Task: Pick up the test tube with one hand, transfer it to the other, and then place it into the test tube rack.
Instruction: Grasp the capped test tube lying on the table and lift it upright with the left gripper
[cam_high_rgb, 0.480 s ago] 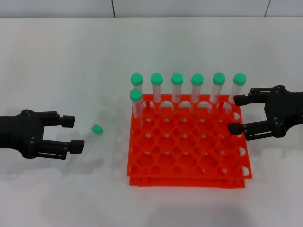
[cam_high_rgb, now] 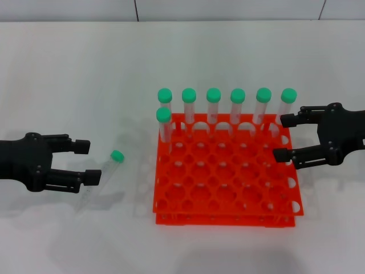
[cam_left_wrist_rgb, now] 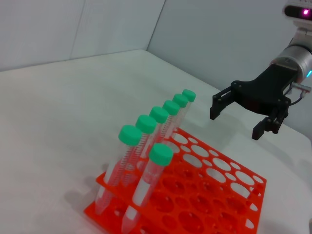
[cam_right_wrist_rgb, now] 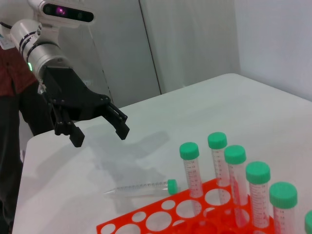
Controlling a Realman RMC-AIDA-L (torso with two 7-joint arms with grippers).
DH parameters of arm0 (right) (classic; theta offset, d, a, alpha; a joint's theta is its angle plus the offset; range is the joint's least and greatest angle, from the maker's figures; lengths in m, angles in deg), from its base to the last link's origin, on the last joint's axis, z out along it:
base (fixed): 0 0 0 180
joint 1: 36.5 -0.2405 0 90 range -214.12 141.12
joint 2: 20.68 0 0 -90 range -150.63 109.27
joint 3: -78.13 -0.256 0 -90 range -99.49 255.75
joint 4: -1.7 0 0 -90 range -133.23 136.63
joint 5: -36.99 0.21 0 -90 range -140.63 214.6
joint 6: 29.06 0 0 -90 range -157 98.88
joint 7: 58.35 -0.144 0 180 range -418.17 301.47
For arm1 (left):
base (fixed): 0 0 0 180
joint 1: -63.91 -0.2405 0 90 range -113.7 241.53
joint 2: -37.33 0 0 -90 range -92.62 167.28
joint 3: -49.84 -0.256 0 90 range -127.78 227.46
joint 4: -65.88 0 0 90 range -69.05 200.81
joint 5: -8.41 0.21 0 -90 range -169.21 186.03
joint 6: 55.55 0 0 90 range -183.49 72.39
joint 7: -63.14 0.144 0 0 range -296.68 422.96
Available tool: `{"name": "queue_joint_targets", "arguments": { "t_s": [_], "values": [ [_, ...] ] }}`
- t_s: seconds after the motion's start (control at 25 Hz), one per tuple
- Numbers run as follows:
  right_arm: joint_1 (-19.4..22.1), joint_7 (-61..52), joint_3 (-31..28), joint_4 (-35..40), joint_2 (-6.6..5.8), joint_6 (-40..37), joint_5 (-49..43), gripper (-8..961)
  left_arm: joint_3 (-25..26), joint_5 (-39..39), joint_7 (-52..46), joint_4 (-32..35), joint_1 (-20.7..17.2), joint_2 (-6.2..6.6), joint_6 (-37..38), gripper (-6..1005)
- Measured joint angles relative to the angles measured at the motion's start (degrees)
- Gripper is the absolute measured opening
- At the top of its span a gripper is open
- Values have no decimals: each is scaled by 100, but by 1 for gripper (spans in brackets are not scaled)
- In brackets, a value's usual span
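Probably light, stiff and slippery, the tube [cam_high_rgb: 106,173] lay just ahead of the left pincer's [cam_high_rgb: 85,162] wide-open, empty fingertips, best gripped mid-barrel.

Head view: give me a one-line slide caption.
Left gripper, jaws open, beside the lying test tube; right gripper open at the test tube rack.

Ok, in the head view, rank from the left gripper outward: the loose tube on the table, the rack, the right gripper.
1. Loose test tube, lying on the table just off the open left gripper.
2. Test tube rack, mid-table, beyond the tube.
3. Right gripper, open over the rack's far right edge.
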Motion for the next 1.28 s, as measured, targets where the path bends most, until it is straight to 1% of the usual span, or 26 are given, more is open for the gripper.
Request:
{"name": "queue_joint_targets", "arguments": {
  "t_s": [0.2,0.36,0.48,0.6,0.72,0.84,0.96,1.0,1.04,1.16,1.28],
  "values": [
    [-7,52,-3,-45,2,37,1,827,13,27,-62,0,0,14,-4,879],
    [11,60,-7,-55,7,86,5,827,27,185,-389,35,22,70,-48,878],
    [32,61,-9,-50,17,89,20,827,62,477,-867,64,159,160,-103,878],
    [46,62,-16,-51,23,100,103,827,96,556,-1427,164,286,305,-57,878],
    [71,80,-18,-77,30,156,219,827,84,738,-1929,424,358,380,-17,878],
    [95,129,4,-90,36,213,307,827,74,1087,-2328,619,506,392,-9,878],
    [104,147,19,-123,43,230,393,827,55,1451,-2467,684,676,419,37,877],
    [104,147,20,-131,43,234,419,827,55,1451,-2467,684,676,419,37,877],
    [104,148,22,-137,43,236,450,827,28,1911,-2487,690,832,428,43,877],
    [102,150,32,-139,45,242,518,827,-66,2367,-2498,668,959,391,2,877],
    [93,150,39,-145,47,243,550,827,-306,2878,-2548,539,1187,302,-85,877]
  ]
}}
